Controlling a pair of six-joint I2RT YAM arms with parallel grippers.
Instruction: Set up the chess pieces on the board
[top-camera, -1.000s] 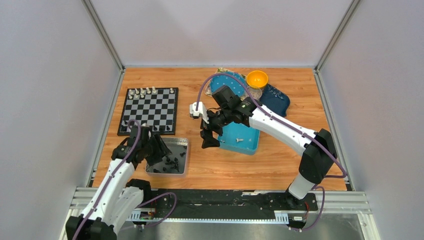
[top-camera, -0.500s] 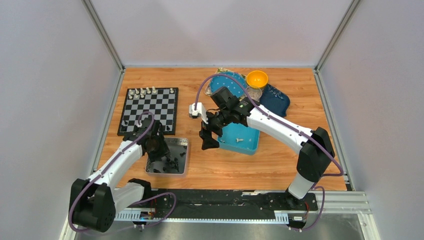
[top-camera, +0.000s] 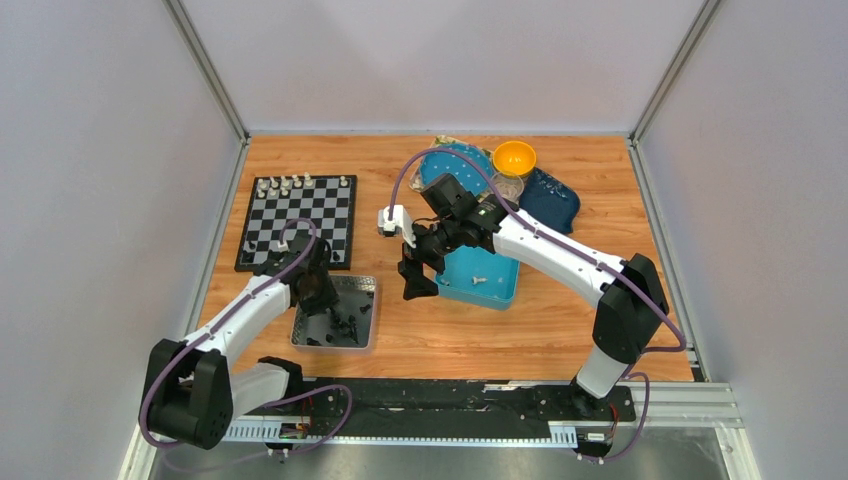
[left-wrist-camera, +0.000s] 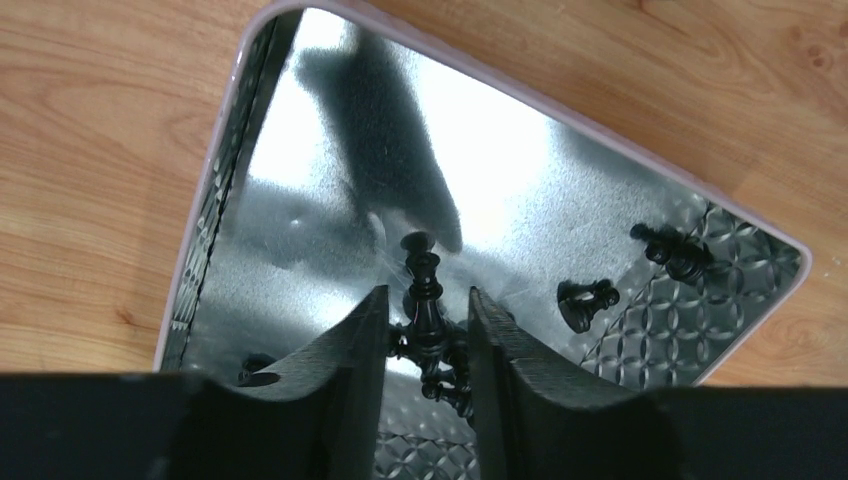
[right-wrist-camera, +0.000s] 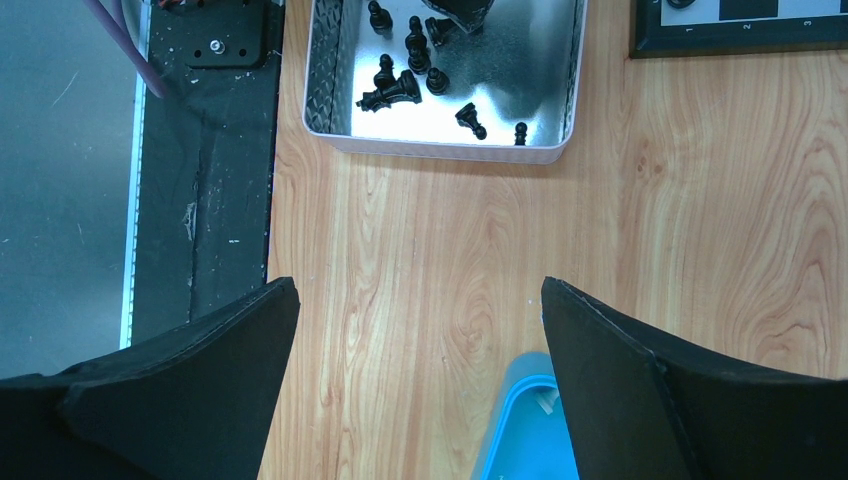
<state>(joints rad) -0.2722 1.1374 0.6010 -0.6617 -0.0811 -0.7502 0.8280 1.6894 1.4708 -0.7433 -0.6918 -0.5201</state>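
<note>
Left tool (left-wrist-camera: 428, 297), half-open, straddles a black chess piece (left-wrist-camera: 421, 268) lying in the silver tray (left-wrist-camera: 300, 190).

the top view is bright and evenly lit by diffuse light from above. the table (top-camera: 560, 320) carries only short, soft shadows, and detail is sharp across the frame.

in the left wrist view the metal tray (left-wrist-camera: 300, 200) throws strong glare. white blown-out patches cover its floor, and one broad dark shadow crosses them. the left gripper's fingers (left-wrist-camera: 340, 400), close to the lens, are dark and soft-edged. a black chess piece (left-wrist-camera: 425, 310) between them reads as a silhouette.

the right wrist view is well lit, with crisp wood grain. the right gripper's fingers (right-wrist-camera: 180, 390) are underexposed and slightly blurred.
</note>
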